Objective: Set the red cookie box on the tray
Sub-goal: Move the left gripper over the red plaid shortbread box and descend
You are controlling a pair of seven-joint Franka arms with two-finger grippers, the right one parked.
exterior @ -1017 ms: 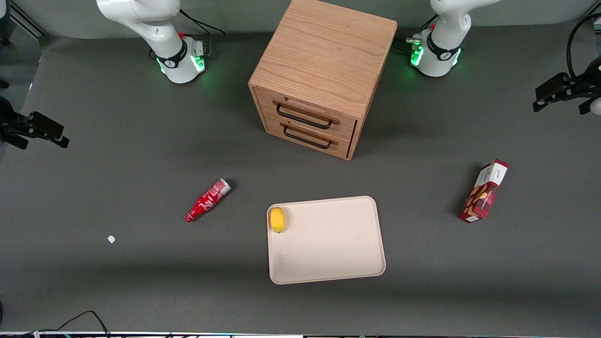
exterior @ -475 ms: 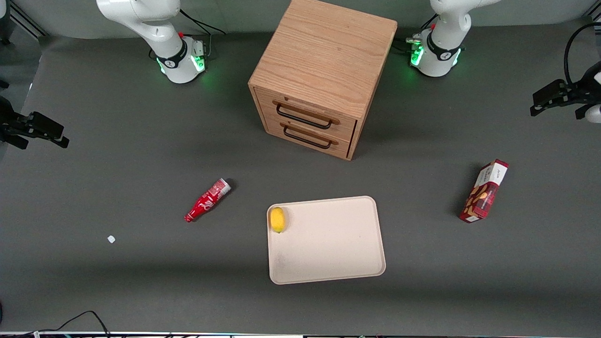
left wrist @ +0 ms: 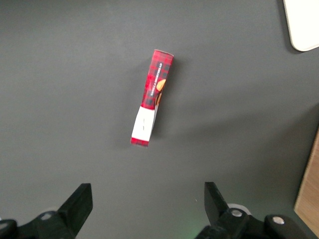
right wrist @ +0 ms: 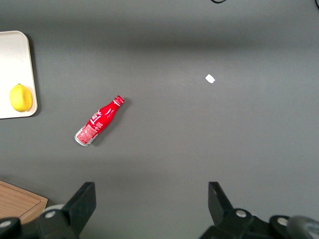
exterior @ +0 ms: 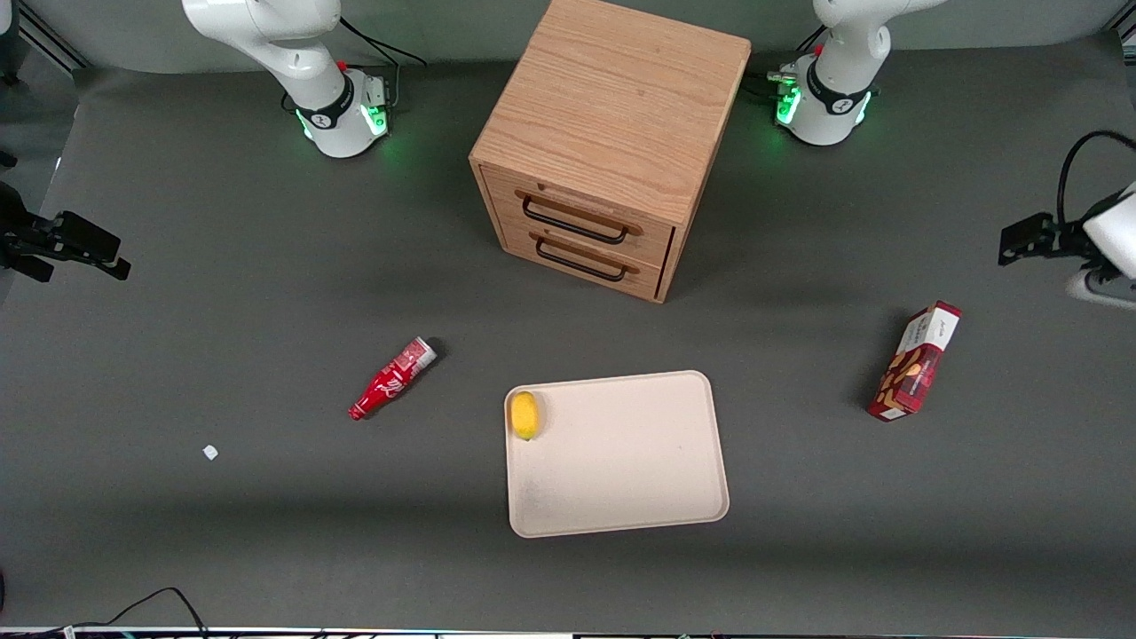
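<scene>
The red cookie box, a slim dark-red tartan carton with a white end panel, lies on the grey table toward the working arm's end. It also shows in the left wrist view, lying flat and untouched. The cream tray lies near the table's middle, nearer the front camera than the cabinet; a corner of it shows in the left wrist view. My left gripper hovers above the table, farther from the front camera than the box. In the wrist view the gripper is open and empty, well apart from the box.
A yellow lemon sits on the tray at a corner. A red soda bottle lies toward the parked arm's end, with a small white scrap nearer the camera. A wooden two-drawer cabinet stands at the table's middle.
My left gripper has moved nearer to the front camera and closer to the red cookie box. The box, tray, lemon and bottle have not moved.
</scene>
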